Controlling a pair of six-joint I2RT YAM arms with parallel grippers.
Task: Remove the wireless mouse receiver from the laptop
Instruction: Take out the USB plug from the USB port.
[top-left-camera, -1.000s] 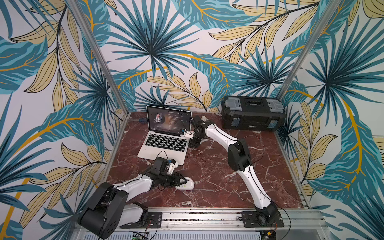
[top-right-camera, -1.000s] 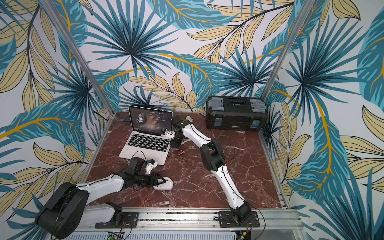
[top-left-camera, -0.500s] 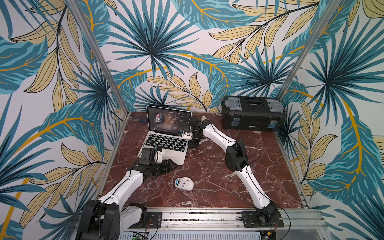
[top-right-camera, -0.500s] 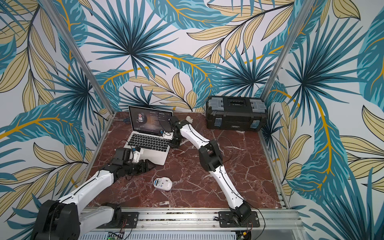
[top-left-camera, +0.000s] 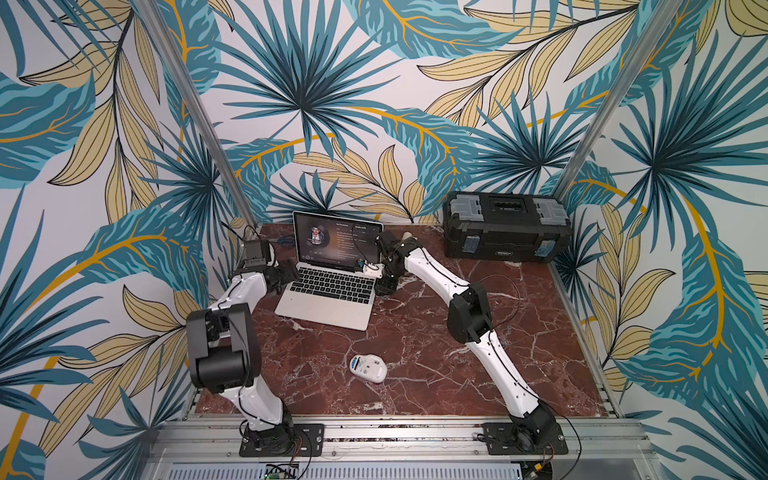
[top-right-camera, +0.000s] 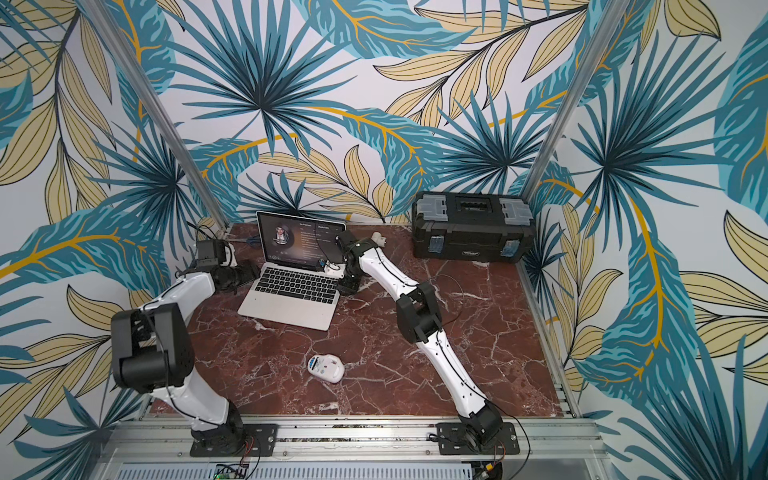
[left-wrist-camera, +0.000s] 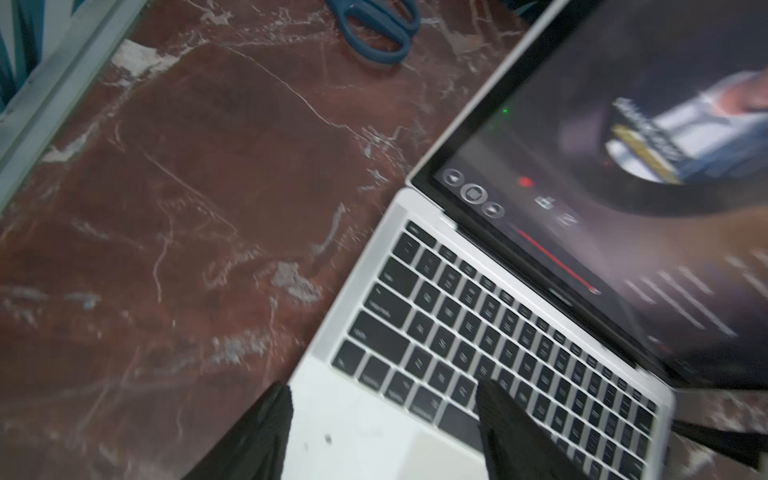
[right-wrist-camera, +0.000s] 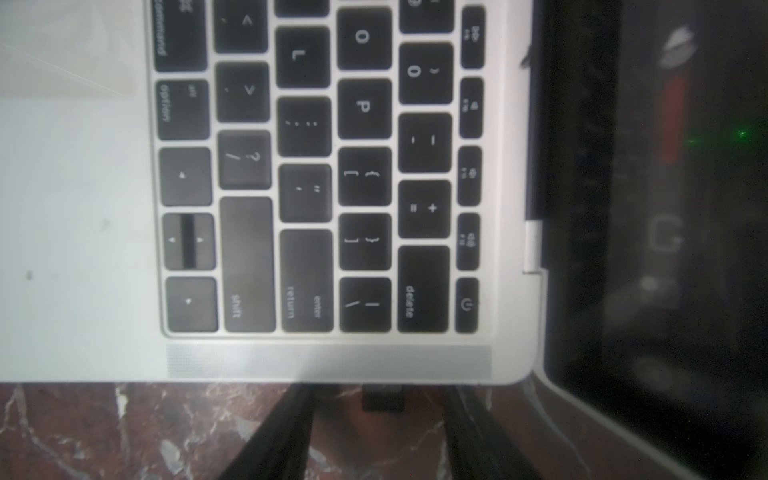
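Reaches in from the front left with the left arm (top-left-camera: 224, 332), elbow raised high and forearm sloping down toward the laptop (top-left-camera: 328, 291). Holds the left tool (left-wrist-camera: 382, 432) spread apart and empty at the laptop's left edge, one finger (left-wrist-camera: 513, 436) above the keys, the other out past the edge above the table (top-left-camera: 436, 374). Extends the right arm (top-left-camera: 469, 316) from the front right to the laptop's right edge, wrist bent downward. Holds the right tool (right-wrist-camera: 382, 440) low beside that edge, fingers apart, with the wireless mouse receiver (right-wrist-camera: 382, 397), a small black stub plugged into the laptop's side, between them and touched by neither. Laptop open at the table's back left, screen lit. At the back right, a black toolbox (top-left-camera: 505, 232), lid shut, contents hidden. In front of the laptop, well apart, a white mouse (top-left-camera: 368, 368); behind its left side, blue scissors (left-wrist-camera: 374, 29).
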